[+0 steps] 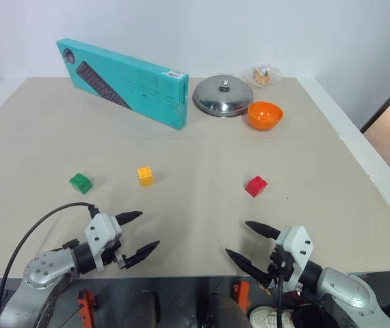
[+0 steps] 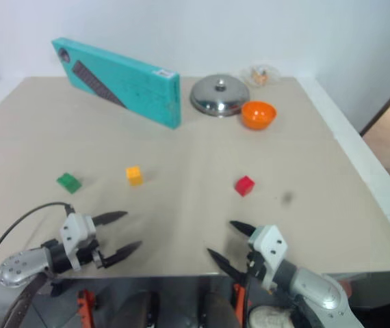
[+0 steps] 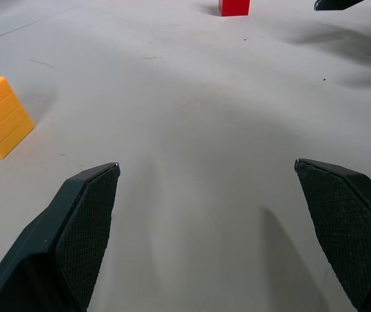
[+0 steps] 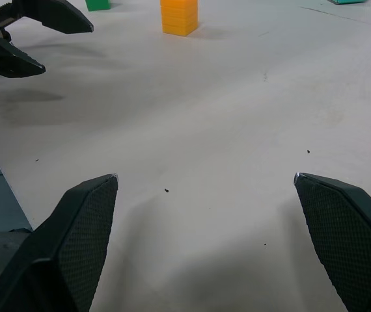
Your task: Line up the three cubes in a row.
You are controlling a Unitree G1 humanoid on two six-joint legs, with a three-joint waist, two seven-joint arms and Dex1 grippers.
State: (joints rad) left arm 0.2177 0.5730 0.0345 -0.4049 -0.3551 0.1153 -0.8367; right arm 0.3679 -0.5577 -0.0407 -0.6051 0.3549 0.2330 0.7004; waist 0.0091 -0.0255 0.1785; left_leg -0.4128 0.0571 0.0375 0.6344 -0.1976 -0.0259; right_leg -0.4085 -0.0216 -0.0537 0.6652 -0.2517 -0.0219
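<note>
Three small studded cubes lie scattered across the beige table (image 1: 202, 147) as I watch from the head camera: the green cube (image 1: 81, 182) toward my left, the yellow cube (image 1: 145, 175) near it and a touch farther back, and the red cube (image 1: 255, 186) well apart to the right. They form a loose, uneven string, with a wide gap between yellow and red, and none touches another.

Nearer to me, at the table's front edge, my left gripper (image 1: 140, 236) hovers with its two black fingers spread wide and nothing between them, pointing inward toward the table's middle. My right gripper (image 1: 245, 242) mirrors it on the other side, jaws likewise released and empty. Both sit short of the cubes; the yellow cube shows just beyond the left fingers in the left wrist camera.

At the far side of the table a teal keyboard box (image 1: 123, 82) stands on its long edge, angled. Beside it rest a steel pot lid (image 1: 222, 96), an orange bowl (image 1: 265, 115) and a small clear packet (image 1: 264, 75).
</note>
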